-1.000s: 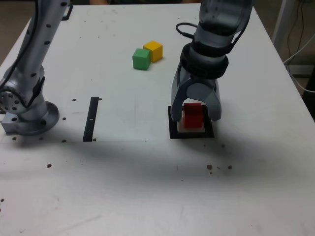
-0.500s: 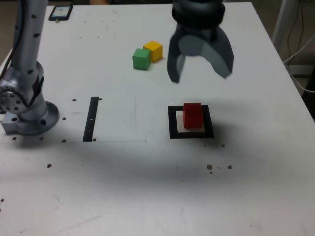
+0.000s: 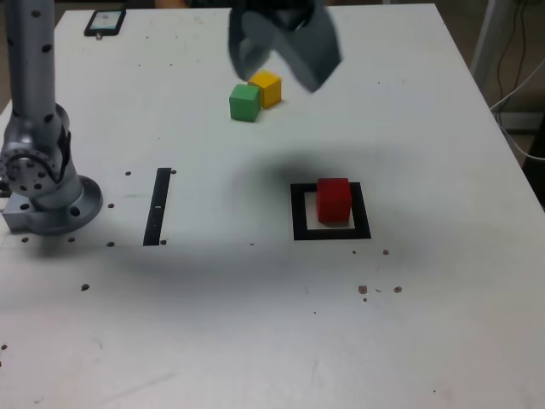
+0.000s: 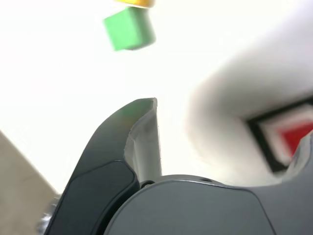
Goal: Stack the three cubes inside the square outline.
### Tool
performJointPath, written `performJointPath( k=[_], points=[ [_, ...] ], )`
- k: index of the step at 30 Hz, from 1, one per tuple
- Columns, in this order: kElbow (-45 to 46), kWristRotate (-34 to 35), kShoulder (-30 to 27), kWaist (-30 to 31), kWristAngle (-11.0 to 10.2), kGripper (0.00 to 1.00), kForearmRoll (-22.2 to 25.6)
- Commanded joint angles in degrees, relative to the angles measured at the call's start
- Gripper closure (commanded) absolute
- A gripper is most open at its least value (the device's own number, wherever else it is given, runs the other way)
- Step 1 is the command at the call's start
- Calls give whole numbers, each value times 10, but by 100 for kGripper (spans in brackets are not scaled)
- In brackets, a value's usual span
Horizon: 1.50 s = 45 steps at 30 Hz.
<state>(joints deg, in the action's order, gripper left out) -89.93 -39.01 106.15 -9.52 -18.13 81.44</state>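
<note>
The gripper (image 3: pixel 285 55) is hanging above the table (image 3: pixel 409 298) with its jaws spread wide, holding nothing. The red cube (image 3: pixel 334 201) is sitting inside the square (image 3: pixel 300 213). The green cube (image 3: pixel 245 102) and yellow cube (image 3: pixel 267 89) are sitting side by side on the table.

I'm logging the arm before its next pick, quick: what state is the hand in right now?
Hand: open, jaws wide apart, holding nothing.

Red cube (image 3: pixel 334 201) within black square outline (image 3: pixel 299 213); green cube (image 3: pixel 245 103) beside yellow cube (image 3: pixel 266 89).
</note>
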Motion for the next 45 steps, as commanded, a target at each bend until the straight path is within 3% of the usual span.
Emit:
performJointPath(
  k=[1,6,11,19,23,32,45],
  points=[
    [16,-17,2,-27,-23,0,-20],
    [27,-68,11,-98,-76,0,-66],
    [25,-103,38,-151,-91,0,-92],
    [25,-130,84,-214,-89,2,-135],
    [28,-143,95,-231,-78,3,-156],
    [71,-150,107,-225,-45,5,-210],
    [58,-152,136,-211,-44,12,-217]
  ],
)
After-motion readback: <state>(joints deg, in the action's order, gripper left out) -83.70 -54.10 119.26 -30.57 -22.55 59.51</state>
